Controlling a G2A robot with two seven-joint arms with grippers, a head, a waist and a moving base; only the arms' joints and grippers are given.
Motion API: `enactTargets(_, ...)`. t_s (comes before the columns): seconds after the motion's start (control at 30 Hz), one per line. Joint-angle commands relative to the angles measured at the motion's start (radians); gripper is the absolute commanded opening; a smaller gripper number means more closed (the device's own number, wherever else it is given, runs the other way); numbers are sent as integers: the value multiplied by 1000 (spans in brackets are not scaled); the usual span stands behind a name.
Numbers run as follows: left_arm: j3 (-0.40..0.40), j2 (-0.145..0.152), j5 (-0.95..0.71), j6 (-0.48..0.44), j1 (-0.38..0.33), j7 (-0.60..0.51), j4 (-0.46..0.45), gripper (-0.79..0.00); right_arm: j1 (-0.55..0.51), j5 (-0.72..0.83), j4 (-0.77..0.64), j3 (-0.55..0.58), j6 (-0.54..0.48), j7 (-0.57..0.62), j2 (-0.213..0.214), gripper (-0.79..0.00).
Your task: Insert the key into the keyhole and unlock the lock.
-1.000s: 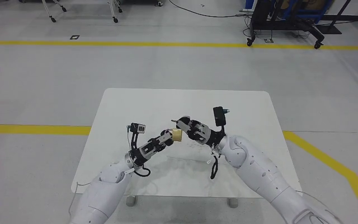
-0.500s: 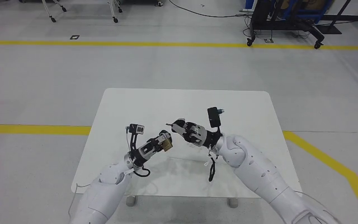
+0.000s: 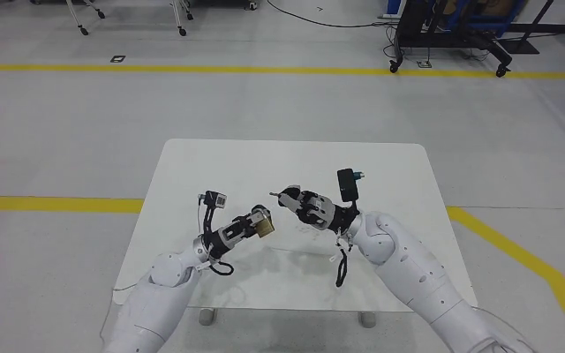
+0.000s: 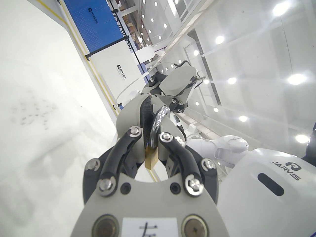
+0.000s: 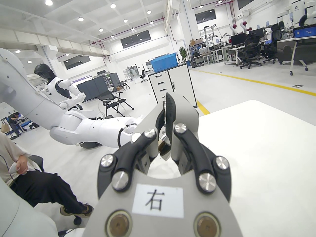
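A white flat table with round corners (image 3: 221, 168) stands on a shiny grey floor (image 3: 88, 115). Two small round grey feet (image 3: 206, 316) peek out under its near edge. A yellow stripe (image 3: 62, 204) on the floor runs up to the table on both sides. Some tiny dark specks (image 4: 34, 114) sit on the white top.

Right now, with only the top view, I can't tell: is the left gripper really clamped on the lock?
Observer: Yes. The left wrist view shows the left gripper shut on the lock, its brass body between the fingers.
Operator: Where does the shackle face?
Observer: The silver shackle points away from the wrist, up between the finger pads.
Operator: And the key?
Observer: In the right wrist view the right gripper pinches the key edge-on between its pads.
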Motion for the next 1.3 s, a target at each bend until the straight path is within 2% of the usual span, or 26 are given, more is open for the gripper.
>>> enactTargets(0.0, 15, -4, 4, 118, -26, 40, 4, -785, -17, 26, -12, 1, -2, -7, 0, -785)
enactTargets(0.1, 52, -12, 30, 314, -83, 88, 32, -785, -53, 7, -30, 34, 33, 3, 8, -785)
enactTargets(0.2, 97, -21, 71, 457, -147, 90, 59, -785, -109, -60, -82, 90, 20, -21, 22, -785)
enactTargets(0.33, 127, -34, 71, 492, -208, 109, 77, -785, -191, -159, -150, 166, 36, -54, 40, -785)
enactTargets(0.67, 127, -34, 71, 492, -208, 109, 77, -785, -191, -159, -150, 166, 36, -54, 40, -785)
enactTargets(0.7, 133, -36, 76, 509, -207, 119, 73, -785, -191, -160, -152, 165, 45, -52, 40, -785)
enactTargets(0.73, 139, -39, 51, 574, -209, 125, 86, -785, -183, -192, -146, 168, 77, -32, 40, -785)
enactTargets(0.8, 155, -47, 19, 758, -244, 160, 108, -785, -169, -242, -151, 170, 102, -26, 39, -785)
enactTargets(0.87, 158, -55, -67, 893, -262, 153, 132, -785, -154, -320, -149, 183, 88, -21, 43, -785)
enactTargets(0.9, 161, -57, -77, 922, -275, 154, 135, -785, -147, -371, -157, 193, 87, -13, 46, -785)
enactTargets(0.97, 166, -65, -145, 1026, -299, 136, 178, -785, -147, -552, -204, 227, 79, -19, 59, -785)
enactTargets(1.07, 166, -72, -172, 1039, -326, 156, 221, -785, -171, -787, -288, 266, 58, -79, 78, -785)
enactTargets(1.17, 172, -82, -236, 1037, -338, 105, 265, -785, -198, -1021, -358, 283, 61, -142, 98, -785)
enactTargets(1.27, 183, -91, -271, 1028, -353, 70, 310, -785, -215, -1137, -391, 296, 76, -184, 111, -785)
